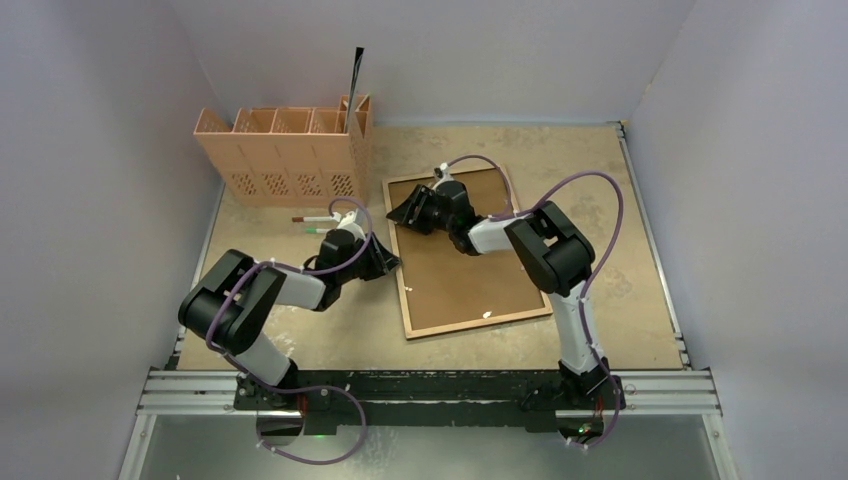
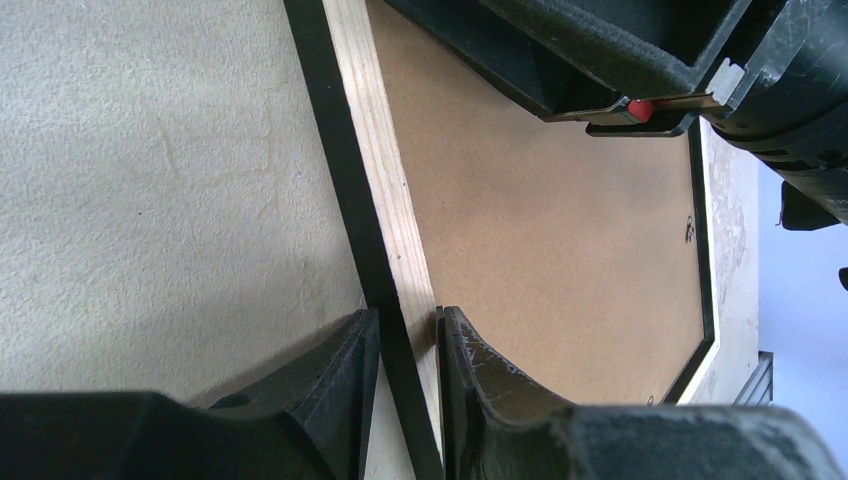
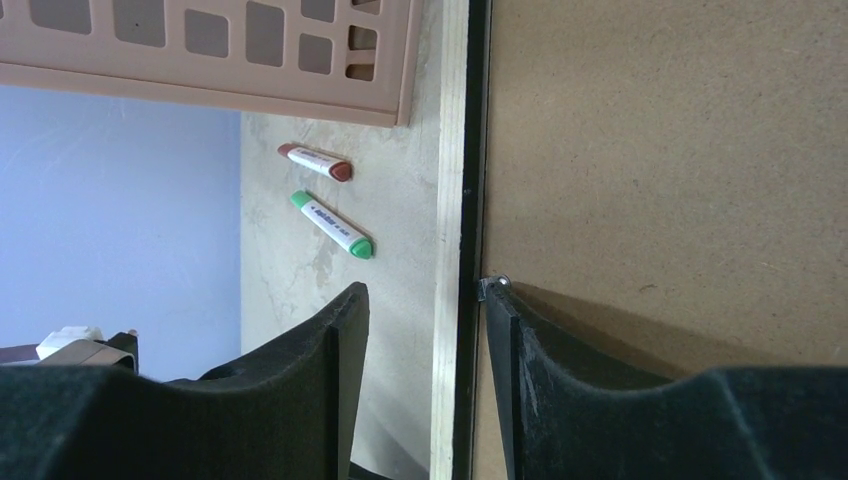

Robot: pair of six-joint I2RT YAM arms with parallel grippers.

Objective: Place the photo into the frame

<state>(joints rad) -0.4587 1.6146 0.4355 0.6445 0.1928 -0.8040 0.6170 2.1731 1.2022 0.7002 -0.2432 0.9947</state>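
The frame (image 1: 480, 323) is laid back-up, at a slight angle, on the middle of the beige table (image 1: 600, 250). Its rail is seen as light wood with a black outer edge, and a plain brown backing board (image 1: 470, 285) fills it.

At the frame's left rail, towards its near half, the left gripper (image 2: 405, 320) is set. Its fingers (image 2: 345, 370) are drawn narrow, and the rail is pinched between them.

Farther along the same rail, near the far left corner, the right gripper (image 3: 425, 290) is placed astride the edge. Its fingers (image 3: 520, 340) are held partly apart. The inner one touches a small metal tab (image 3: 493, 285) at the board's edge, while a gap is left between the outer one and the wood.

Beyond, a red marker (image 3: 315, 162) and a green marker (image 3: 332, 224) are laid on the table beside a tan rack (image 1: 280, 150). A thin dark sheet (image 1: 356, 75) is stood upright in the rack's right end.
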